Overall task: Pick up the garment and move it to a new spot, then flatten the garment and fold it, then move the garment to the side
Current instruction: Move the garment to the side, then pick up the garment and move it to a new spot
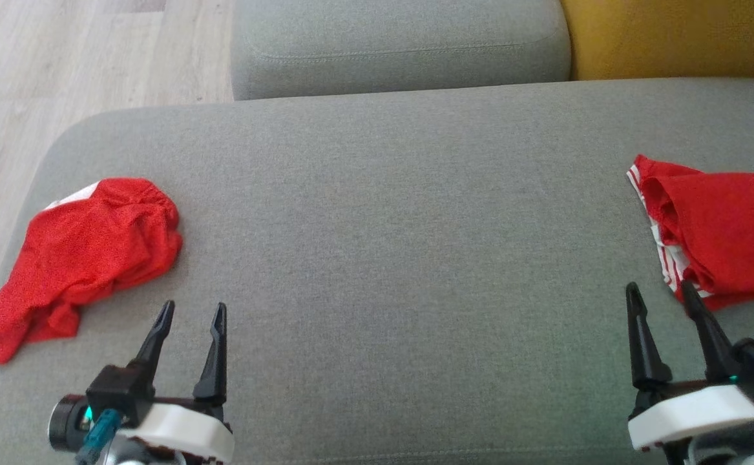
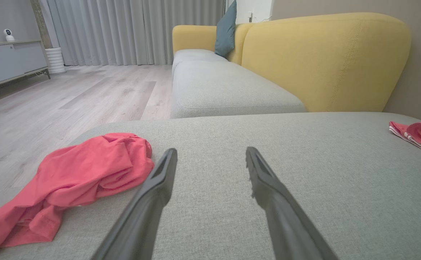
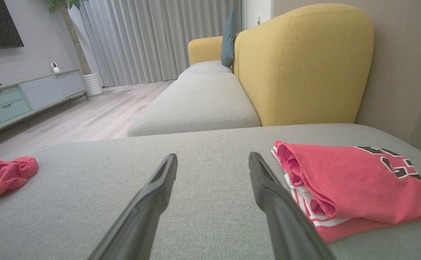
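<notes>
Now crumpled garment (image 1: 79,258) lies on cushion (image 1: 402,258) left; folded jersey (image 1: 725,226) right.

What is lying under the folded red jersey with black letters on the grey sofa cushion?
Red-and-white striped cloth peeks out beneath the folded red jersey, which rests on the grey fabric cushion. The rest underneath is covered.

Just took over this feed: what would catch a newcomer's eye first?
Two red garments on the grey sofa cushion stand out: a crumpled garment at its left edge and a folded jersey with white trim at its right. The left gripper and right gripper hover open over the near side, holding nothing.
</notes>
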